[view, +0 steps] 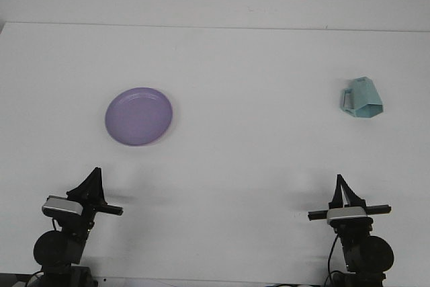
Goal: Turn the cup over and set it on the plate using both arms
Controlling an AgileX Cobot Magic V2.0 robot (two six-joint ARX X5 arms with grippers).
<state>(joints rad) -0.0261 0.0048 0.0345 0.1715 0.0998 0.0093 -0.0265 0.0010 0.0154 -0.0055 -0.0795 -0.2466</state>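
Cup (361,99) lies on its side, far right of the tabletop (255,166), handle to the left — well apart from the purple plate (138,116) on the left. Both arms parked at the near edge; left tool (93,181) and right tool (345,186) each look pinched together, holding nothing. Risks: faceted walls may slip in a grasp, esp. mid-flip; handoff btwn arms could drop it.

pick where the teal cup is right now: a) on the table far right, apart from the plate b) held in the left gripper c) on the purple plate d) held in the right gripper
a: the teal cup sits on the white table at far right, well apart from the purple plate, with neither gripper near it.
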